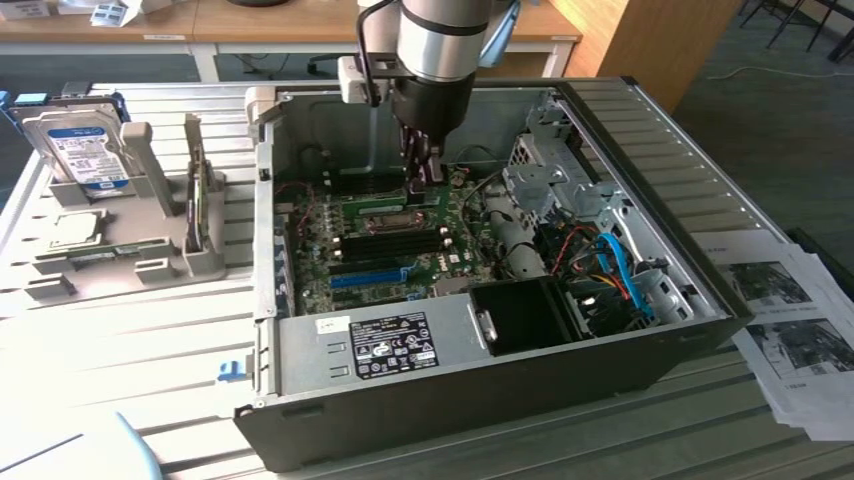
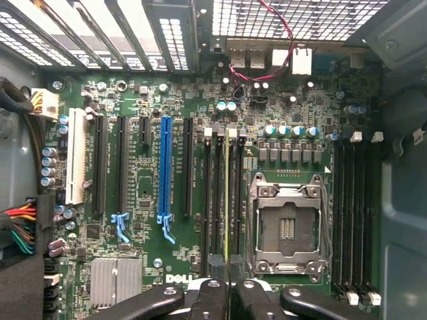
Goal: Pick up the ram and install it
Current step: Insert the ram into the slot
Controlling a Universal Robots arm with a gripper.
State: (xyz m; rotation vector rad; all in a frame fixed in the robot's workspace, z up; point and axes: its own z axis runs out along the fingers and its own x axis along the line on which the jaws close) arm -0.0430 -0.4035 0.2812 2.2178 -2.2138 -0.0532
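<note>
Over motherboard [image 2: 143, 180] in case [image 1: 467, 410], gripper [image 2: 227, 263] low, fingers [image 2: 239, 268] pinching ram [image 2: 227, 193] edge-on, parallel to slots [image 2: 207, 193], beside CPU socket [image 2: 287, 230].

Ram [image 2: 227, 193] edge-on, chips unseen; gripped end hidden inside tool [image 2: 227, 262].

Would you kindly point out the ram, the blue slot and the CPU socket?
ram [image 2: 227, 200], wrist view, its thin edge.
blue slot [image 2: 165, 167], wrist view, middle of its length.
CPU socket [image 2: 287, 230], wrist view, centre of its contact field.
</note>
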